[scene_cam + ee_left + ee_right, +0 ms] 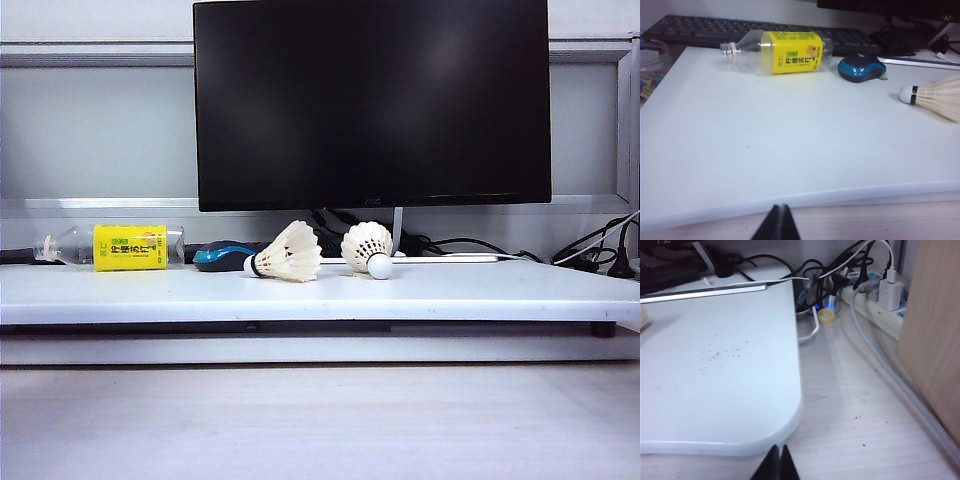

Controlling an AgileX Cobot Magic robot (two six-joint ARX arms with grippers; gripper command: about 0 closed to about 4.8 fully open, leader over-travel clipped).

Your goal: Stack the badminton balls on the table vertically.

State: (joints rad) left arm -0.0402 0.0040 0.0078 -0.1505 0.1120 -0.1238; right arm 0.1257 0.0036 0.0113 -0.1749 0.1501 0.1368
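Note:
Two white badminton balls lie on their sides on the white table, in front of the monitor. The left one points its cork tip left; the right one points its cork toward the camera. In the left wrist view one badminton ball shows at the right edge of the picture. My left gripper is shut and empty, held back over the wood surface before the table's front edge. My right gripper is shut and empty too, near the table's rounded corner. Neither arm shows in the exterior view.
A clear bottle with a yellow label lies at the table's left, and a blue mouse sits beside the left shuttlecock. A black monitor stands behind. A keyboard lies past the bottle. Cables and a power strip crowd the right.

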